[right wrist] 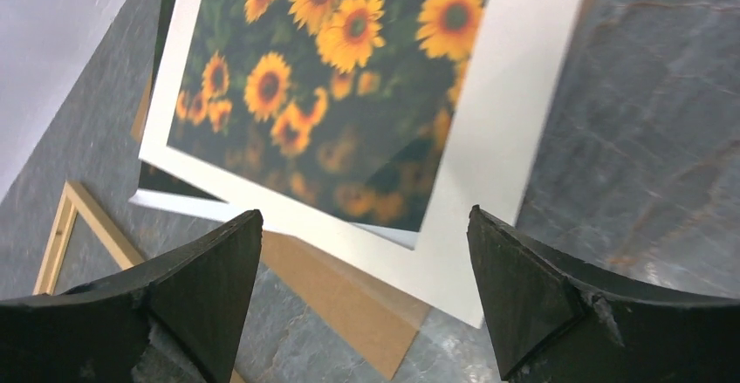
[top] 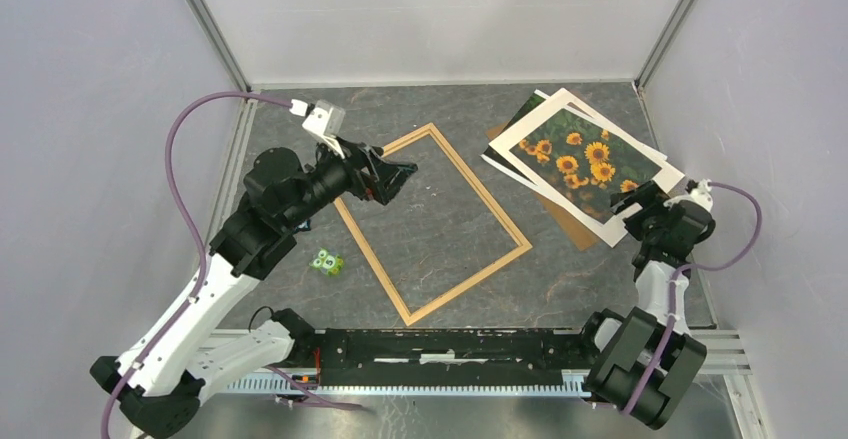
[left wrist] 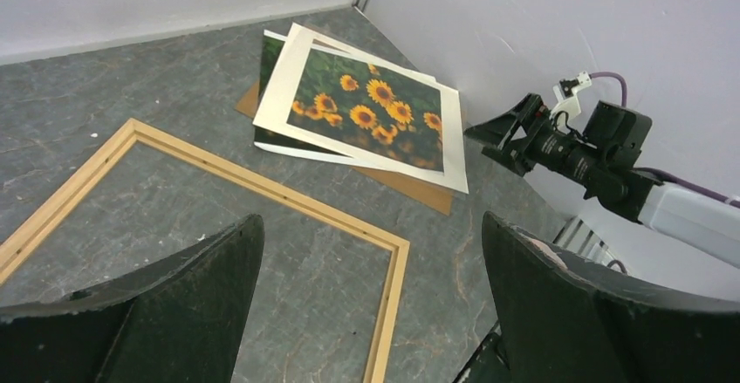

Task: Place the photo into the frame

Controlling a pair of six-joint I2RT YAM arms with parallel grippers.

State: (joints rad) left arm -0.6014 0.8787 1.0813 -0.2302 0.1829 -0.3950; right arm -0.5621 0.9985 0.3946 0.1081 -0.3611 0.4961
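Frame (top: 470, 282) is laid flat mid-table and rotated, so one corner points to the near edge. It is built from thin pale wood strips with a stepped inner lip. The centre is open and the table shows through.

Table (top: 600, 279) is surfaced in dark grey with a marbled, stone-like pattern.

Photo (top: 580, 159) is located far right, face up, on top of a fanned stack. It is a flat rectangular sheet with orange-yellow sunflowers on dark green leaves and a wide white border. A second print (left wrist: 271, 56) is seen under it with only its edges exposed. Backing board (top: 570, 224) sits at the bottom, plain brown and cardboard-like, with its near corner sticking out. The stack is close to the frame's far-right strip but not touching it.

Left gripper (top: 403, 172) is held above the frame's far-left strip. Its black wedge-shaped fingers are spread wide with nothing between them.

Right gripper (top: 637, 199) is positioned at the photo's near-right corner. Its fingers are also spread and nothing is gripped.

A small green item (top: 327, 261) is noted just left of the frame, too small to identify.
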